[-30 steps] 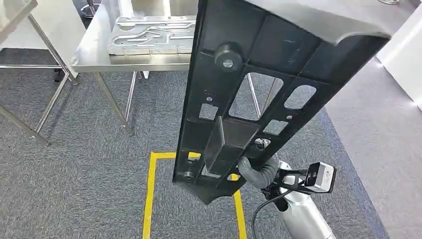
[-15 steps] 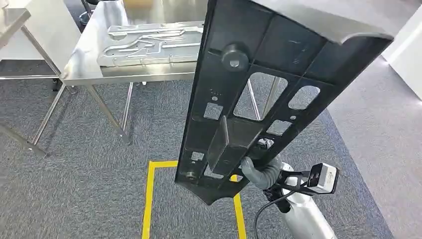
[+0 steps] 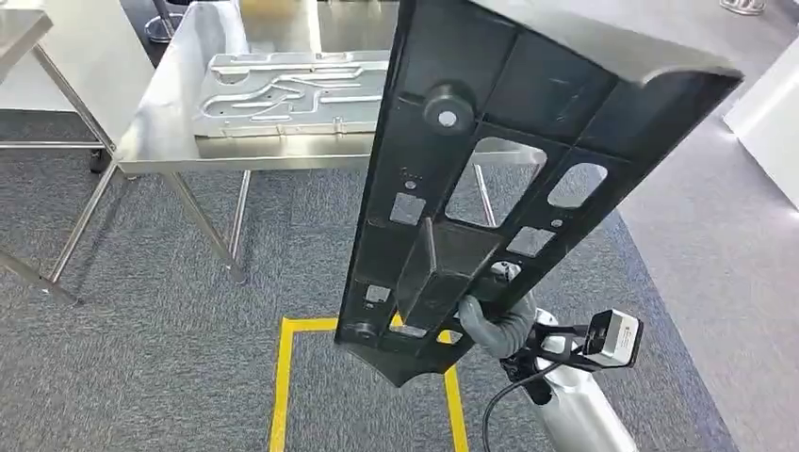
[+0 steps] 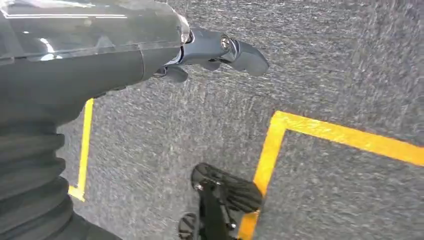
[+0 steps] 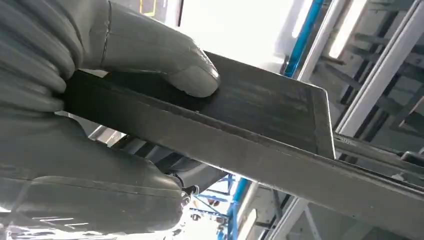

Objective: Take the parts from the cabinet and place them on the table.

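A large black ribbed part with several cut-out windows stands tilted in front of me, and my right hand grips it at a rib near its lower end. Seen from the right wrist, the thumb presses on the black part while the rest of the right hand wraps under it. My left hand hangs over the grey carpet with nothing in it, its fingers apart. Ahead stands a steel table with a silver machined plate lying on it.
Yellow floor tape marks a box on the carpet just below the held part. A second steel table stands at the far left, and a white unit at the right. The table's thin legs slant down to the carpet.
The whole picture has shifted, so the camera has moved: the steel table now sits lower and slightly further left. The black part stays in my right hand's grip.
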Controlling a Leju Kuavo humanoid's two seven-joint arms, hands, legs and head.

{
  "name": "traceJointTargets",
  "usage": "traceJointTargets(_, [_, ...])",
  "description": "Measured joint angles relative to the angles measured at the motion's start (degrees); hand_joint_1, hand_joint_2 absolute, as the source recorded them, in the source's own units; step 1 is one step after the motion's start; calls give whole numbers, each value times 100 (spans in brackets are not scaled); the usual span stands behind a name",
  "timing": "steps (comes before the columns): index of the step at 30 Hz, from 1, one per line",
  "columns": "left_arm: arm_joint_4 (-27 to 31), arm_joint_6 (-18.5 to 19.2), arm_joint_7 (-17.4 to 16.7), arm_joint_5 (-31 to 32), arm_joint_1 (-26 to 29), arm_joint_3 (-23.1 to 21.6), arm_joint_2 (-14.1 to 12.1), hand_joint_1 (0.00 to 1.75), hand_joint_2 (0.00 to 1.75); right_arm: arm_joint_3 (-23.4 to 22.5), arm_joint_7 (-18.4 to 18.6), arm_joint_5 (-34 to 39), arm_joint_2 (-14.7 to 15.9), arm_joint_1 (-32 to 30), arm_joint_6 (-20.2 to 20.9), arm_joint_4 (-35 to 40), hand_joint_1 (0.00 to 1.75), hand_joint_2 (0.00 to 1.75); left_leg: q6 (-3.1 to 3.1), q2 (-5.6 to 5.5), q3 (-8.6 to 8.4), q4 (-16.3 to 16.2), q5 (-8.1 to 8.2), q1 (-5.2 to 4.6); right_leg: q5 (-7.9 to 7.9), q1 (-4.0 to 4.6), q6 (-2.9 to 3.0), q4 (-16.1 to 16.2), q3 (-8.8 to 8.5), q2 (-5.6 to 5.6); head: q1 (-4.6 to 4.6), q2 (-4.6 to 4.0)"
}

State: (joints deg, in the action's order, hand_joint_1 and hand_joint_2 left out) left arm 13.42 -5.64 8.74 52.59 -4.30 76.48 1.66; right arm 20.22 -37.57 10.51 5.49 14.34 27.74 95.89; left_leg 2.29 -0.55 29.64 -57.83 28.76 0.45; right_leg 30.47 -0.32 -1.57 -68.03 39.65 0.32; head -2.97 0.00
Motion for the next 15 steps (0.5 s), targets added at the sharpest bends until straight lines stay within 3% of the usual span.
traceJointTargets(2, [-2, 2, 2, 0, 1, 2, 9, 0, 175, -2, 0, -63, 0, 4, -28, -2, 175, 175, -27, 1, -116, 27, 121, -9, -826, 56, 143, 930, -246, -9, 2, 0])
traceJointTargets(4, [-2, 0, 0, 0, -34, 2, 28, 0, 175, -24, 0, -142, -13, 20, -63, -28, 175, 175, -108, -8, -189, 32, 208, -25, -669, 88, 138, 953, -259, 5, 7, 0])
traceJointTargets(6, [-2, 0, 2, -2, -31, 2, 28, 0, 175, -55, 0, -209, -35, 33, -100, -33, 175, 175, -187, 7, -284, 16, 141, -37, -692, 78, 203, 1028, -322, 8, 9, 0])
traceJointTargets(8, [-2, 0, 2, -17, -47, 4, 22, 0, 175, -61, 0, -277, -76, 43, -136, -28, 175, 175, -225, 15, -307, -139, 254, -28, -686, 26, 234, 1123, -524, 9, 7, 0])
traceJointTargets(10, [-4, 0, 2, -17, -70, 4, 28, 0, 175, -61, 0, -295, -116, 69, -148, -28, 175, 175, -257, 18, 155, -925, 420, -13, -625, 20, 274, 1134, -584, 1, 7, 0])
traceJointTargets(12, [-4, 0, -2, -17, -52, 7, 24, 0, 175, -59, 0, -293, -136, 43, -149, -31, 175, 175, -313, 18, 712, -1666, 838, -4, -541, 20, 282, 1130, -650, 4, 7, 0])
traceJointTargets(13, [-4, 0, -15, -17, -38, 7, 24, 0, 175, -59, 0, -267, -138, 42, -140, -35, 175, 175, -334, 19, 847, -1724, 856, 5, -499, 18, 278, 1127, -697, 10, 4, 0])
traceJointTargets(14, [-4, 0, -20, -17, -30, 7, 24, 0, 175, -55, 2, -245, -138, 43, -127, -46, 175, 175, -340, 19, 868, -1541, 714, 19, -449, 16, 271, 1123, -761, 16, 7, 0])
traceJointTargets(15, [-4, 0, -22, -17, -30, 7, 22, 0, 175, -46, 2, -232, -142, 47, -107, -59, 175, 175, -334, 21, 792, -1178, 436, 27, -397, 14, 261, 1119, -828, 17, 7, 0])
